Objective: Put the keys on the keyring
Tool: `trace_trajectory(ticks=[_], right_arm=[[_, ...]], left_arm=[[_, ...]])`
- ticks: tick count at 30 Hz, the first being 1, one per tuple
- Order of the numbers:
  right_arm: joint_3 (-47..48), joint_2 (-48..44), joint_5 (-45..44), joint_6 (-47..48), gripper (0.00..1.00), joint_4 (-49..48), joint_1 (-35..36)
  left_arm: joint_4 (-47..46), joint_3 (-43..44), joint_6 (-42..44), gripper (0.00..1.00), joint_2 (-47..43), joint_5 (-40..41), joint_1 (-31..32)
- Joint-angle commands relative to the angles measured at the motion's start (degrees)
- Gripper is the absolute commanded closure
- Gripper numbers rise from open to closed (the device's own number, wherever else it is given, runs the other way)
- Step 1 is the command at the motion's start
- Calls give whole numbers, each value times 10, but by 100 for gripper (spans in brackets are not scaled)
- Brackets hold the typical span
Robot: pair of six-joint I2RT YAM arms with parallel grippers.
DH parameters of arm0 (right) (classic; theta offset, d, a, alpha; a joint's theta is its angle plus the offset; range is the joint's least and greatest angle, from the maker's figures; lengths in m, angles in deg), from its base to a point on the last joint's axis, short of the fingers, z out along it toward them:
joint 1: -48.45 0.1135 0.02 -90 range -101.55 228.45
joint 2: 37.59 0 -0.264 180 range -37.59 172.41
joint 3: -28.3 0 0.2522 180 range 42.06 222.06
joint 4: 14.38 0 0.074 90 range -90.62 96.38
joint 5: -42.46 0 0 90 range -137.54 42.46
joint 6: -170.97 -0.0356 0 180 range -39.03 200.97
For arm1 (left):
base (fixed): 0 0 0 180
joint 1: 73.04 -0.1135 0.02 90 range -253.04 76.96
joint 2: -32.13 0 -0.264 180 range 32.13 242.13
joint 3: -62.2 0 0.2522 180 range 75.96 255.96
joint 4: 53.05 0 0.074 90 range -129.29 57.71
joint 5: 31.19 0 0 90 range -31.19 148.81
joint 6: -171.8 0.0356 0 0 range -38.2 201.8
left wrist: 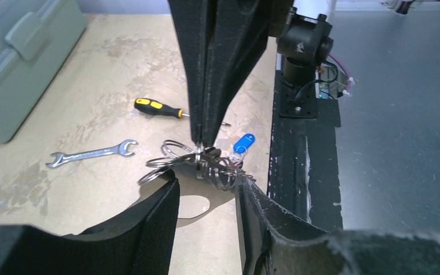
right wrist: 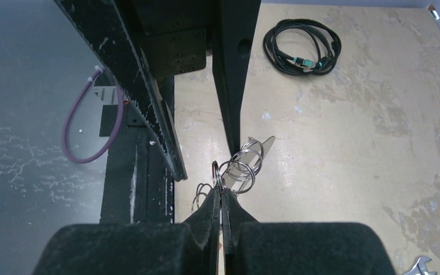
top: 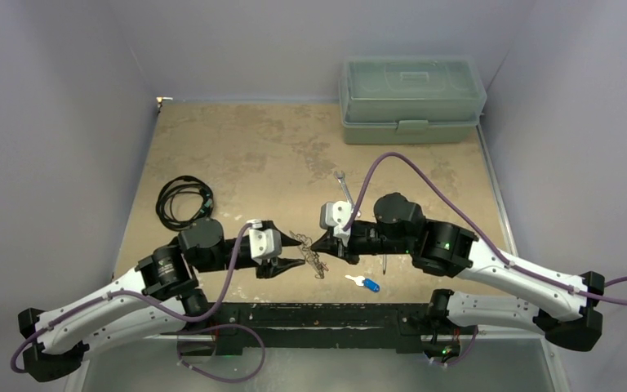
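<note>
The right gripper [right wrist: 222,196] was clamped tight on the keyring [left wrist: 209,167], the left gripper [left wrist: 206,188] stood half-open astride it, and a blue key [left wrist: 243,142] lay just beside it.

The left gripper [left wrist: 207,179] hides little of the keyring [left wrist: 195,204], and the right wrist view's corner cuts off the wrench [right wrist: 421,267].

blue-headed key [left wrist: 244,141], grey keyring [top: 310,251], yellow-black screwdriver [left wrist: 156,107], green toolbox [top: 412,98]
</note>
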Motion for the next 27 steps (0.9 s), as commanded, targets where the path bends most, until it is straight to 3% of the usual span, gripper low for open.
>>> trace_trajectory(ticks=[1,6,16,22,27], right_arm=[[1,-2,17,-3,100,-51,2],[0,6,26,-3,100,-54,2],[-2,14,31,-3,100,-40,3],[0,17,28,-1,100,-28,4],[0,21,33,0,100,-23,6]], left_arm=[[-26,5,1,62,9,-59,-5],[-30,6,-1,69,21,-67,-5],[-24,10,3,74,16,-37,-6],[-15,18,1,89,28,-30,-8],[-12,23,1,93,36,-27,-9]])
